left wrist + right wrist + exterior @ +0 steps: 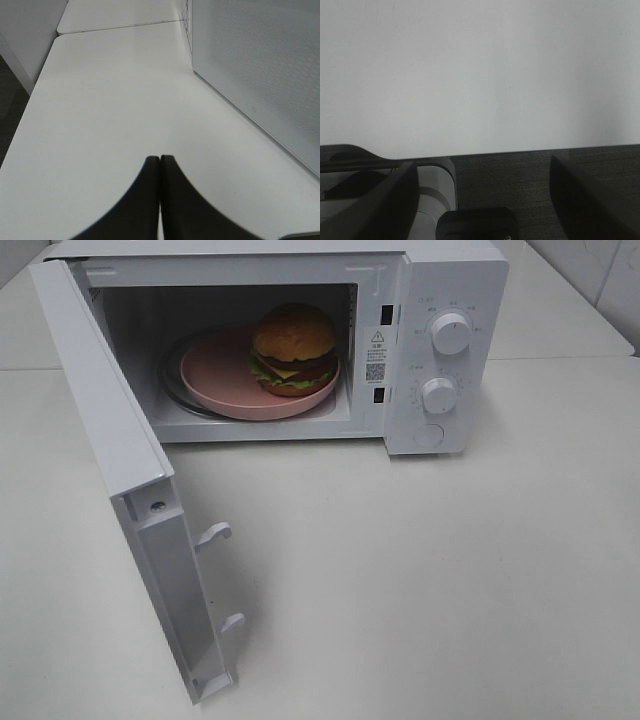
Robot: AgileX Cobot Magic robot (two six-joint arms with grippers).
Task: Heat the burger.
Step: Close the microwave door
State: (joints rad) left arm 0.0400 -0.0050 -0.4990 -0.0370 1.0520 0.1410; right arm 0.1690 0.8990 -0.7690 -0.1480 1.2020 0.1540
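Observation:
The burger [293, 350], with a glossy brown bun, lettuce, cheese and tomato, rests on a pink plate [215, 380] inside the white microwave [440, 300]. The microwave door [110, 460] stands wide open toward the front left. Neither arm shows in the exterior high view. In the left wrist view my left gripper [160, 165] has its two dark fingers pressed together over the bare white table [100, 100], beside the microwave's perforated side wall [260, 65]. In the right wrist view my right gripper [482, 175] stands wide open near the table's edge, holding nothing.
Two round knobs [450, 335] and a door button [428, 436] sit on the microwave's right panel. Two latch hooks [213, 533] stick out of the open door's edge. Dark floor [520, 175] shows beyond the table edge in the right wrist view.

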